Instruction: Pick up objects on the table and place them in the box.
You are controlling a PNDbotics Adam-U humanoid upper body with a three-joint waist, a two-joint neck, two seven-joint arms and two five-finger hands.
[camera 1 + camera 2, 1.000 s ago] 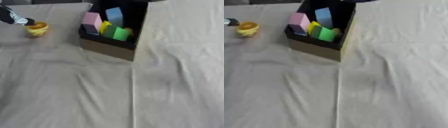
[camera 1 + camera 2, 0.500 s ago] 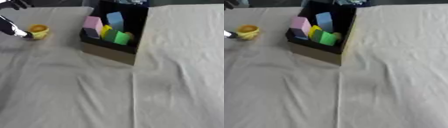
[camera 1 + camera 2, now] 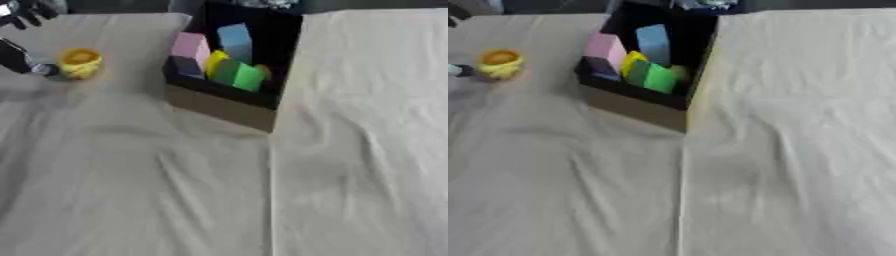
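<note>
Left hand (image 3: 19, 59) now lower, touching yellow object (image 3: 80, 63).

One box (image 3: 229, 107), five coloured blocks (image 3: 236, 42) inside, one yellow object (image 3: 80, 63).

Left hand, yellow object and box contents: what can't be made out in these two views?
- Left hand: left eye view, cut off by the left edge; whether its fingers grip the yellow object cannot be told.
- Yellow object: blurred, its kind unclear.
- Box: the near wall hides the lower parts of the pink block and green block; the green block hides that of the blue block.
- Right hand: in neither view.
</note>
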